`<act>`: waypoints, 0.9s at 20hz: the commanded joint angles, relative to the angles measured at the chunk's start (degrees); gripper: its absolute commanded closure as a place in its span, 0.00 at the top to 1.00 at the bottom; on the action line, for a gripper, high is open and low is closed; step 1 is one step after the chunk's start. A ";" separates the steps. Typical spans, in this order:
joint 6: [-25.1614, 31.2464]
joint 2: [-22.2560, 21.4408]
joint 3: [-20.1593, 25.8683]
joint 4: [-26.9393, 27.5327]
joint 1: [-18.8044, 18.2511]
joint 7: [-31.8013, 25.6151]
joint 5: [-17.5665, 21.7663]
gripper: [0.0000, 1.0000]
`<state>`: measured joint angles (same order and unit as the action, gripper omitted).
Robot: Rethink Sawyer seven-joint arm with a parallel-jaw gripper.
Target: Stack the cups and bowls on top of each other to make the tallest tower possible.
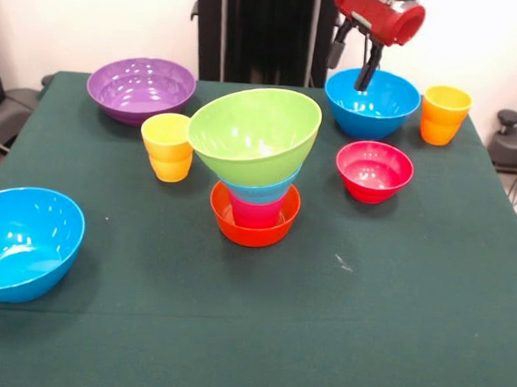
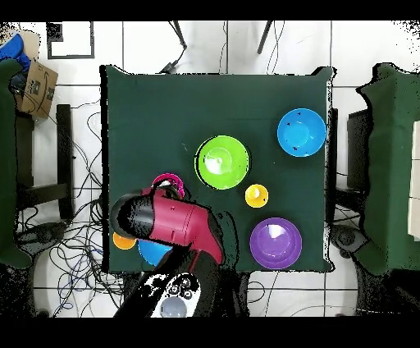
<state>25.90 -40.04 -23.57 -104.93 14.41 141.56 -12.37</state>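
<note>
The tower stands mid-table: an orange bowl (image 1: 253, 230) holds the red-pink cup (image 1: 255, 213), then a light blue bowl (image 1: 260, 193), with a tilted lime green bowl (image 1: 255, 134) (image 2: 222, 162) on top. My gripper (image 1: 349, 76) hangs open and empty over the far blue bowl (image 1: 371, 108), one finger (image 1: 368, 70) dipping toward its inside. Around it sit the orange cup (image 1: 444, 114), small red bowl (image 1: 374, 170), yellow cup (image 1: 167, 146) (image 2: 257, 196), purple bowl (image 1: 140, 88) (image 2: 276, 243) and a second blue bowl (image 1: 23, 242) (image 2: 301, 132). In the overhead view the arm hides the gripper's fingers.
The green-clothed table (image 1: 391, 324) ends close behind the far blue bowl and orange cup. In the overhead view the red arm (image 2: 176, 222) covers most of the blue bowl (image 2: 152, 252) and part of the orange cup (image 2: 124, 241) and the red bowl (image 2: 168, 178).
</note>
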 commanded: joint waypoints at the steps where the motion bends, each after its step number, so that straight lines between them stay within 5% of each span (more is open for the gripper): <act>1: -2.58 -5.72 10.25 -4.52 -7.22 -9.23 6.30 1.00; 18: 3.52 -6.63 19.97 -8.57 -15.23 -14.16 18.43 1.00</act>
<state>25.89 -47.96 -13.26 -109.51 0.76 141.48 -0.35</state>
